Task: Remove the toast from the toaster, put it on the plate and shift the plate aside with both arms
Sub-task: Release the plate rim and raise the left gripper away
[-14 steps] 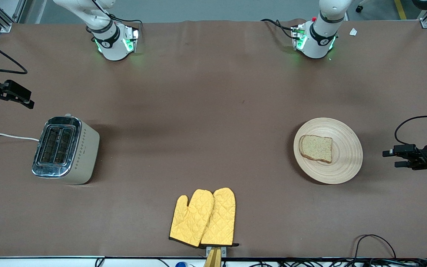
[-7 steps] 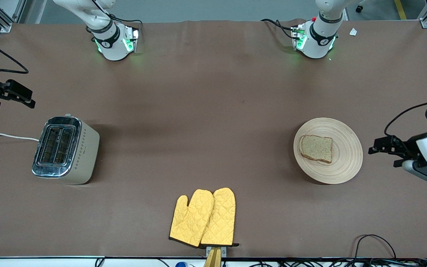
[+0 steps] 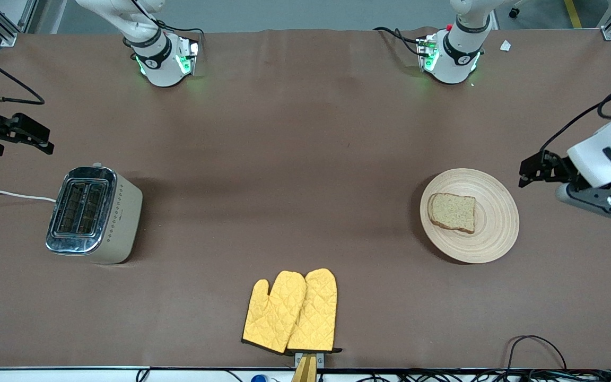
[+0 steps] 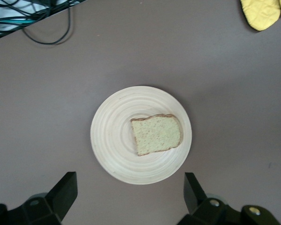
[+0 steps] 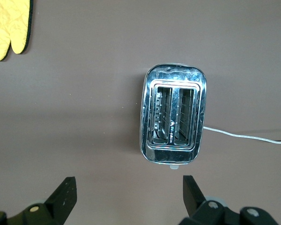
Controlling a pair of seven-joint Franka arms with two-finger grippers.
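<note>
A: Where's the toast (image 3: 452, 212)?
B: Flat on the wooden plate (image 3: 491, 239), toward the left arm's end of the table.
A: And the claws?
B: The left gripper (image 3: 529, 172) hangs spread wide over bare table beside the plate. The right gripper (image 3: 32, 140), also wide, hangs near the toaster (image 3: 93, 214), holding nothing.

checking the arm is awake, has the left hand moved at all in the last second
Yes. The left hand has come in from the table's edge toward the plate and away from the front camera; it is open and empty, beside the plate's rim.
</note>
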